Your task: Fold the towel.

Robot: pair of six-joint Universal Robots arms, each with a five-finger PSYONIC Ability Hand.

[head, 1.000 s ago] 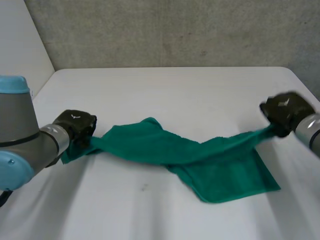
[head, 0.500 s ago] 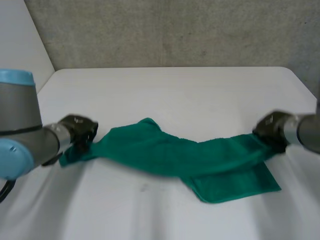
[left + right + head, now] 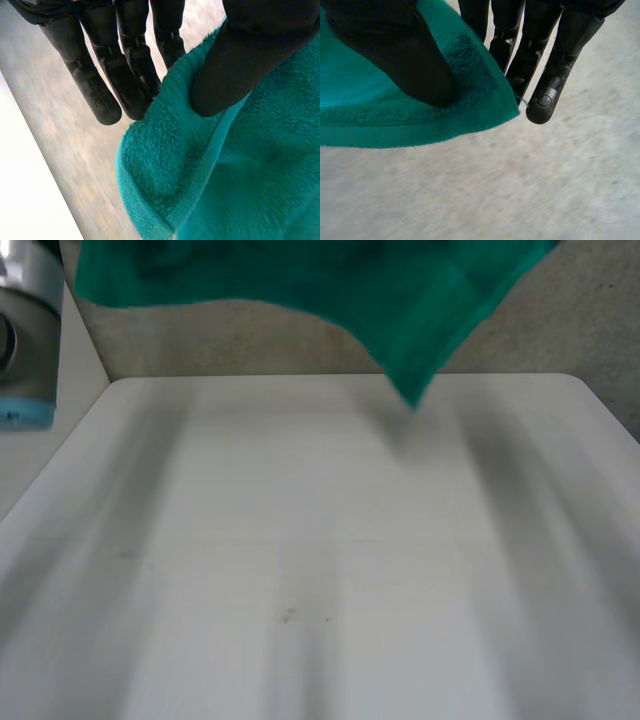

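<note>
- Towel (image 3: 330,280) hangs high above the table, gripped by both hands, with one corner drooping. It is likely held up so it can spread flat for folding.
- Left hand (image 3: 240,65): thumb and fingers clamp a hemmed edge.
- Right hand (image 3: 395,65): thumb and fingers pinch a corner.
- Table (image 3: 320,540): white and bare.
- Wall (image 3: 250,340): rough grey, behind the table.

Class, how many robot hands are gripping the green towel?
2. The left hand pinches the towel at an edge, thumb against fingers; the right hand pinches a corner.
</note>
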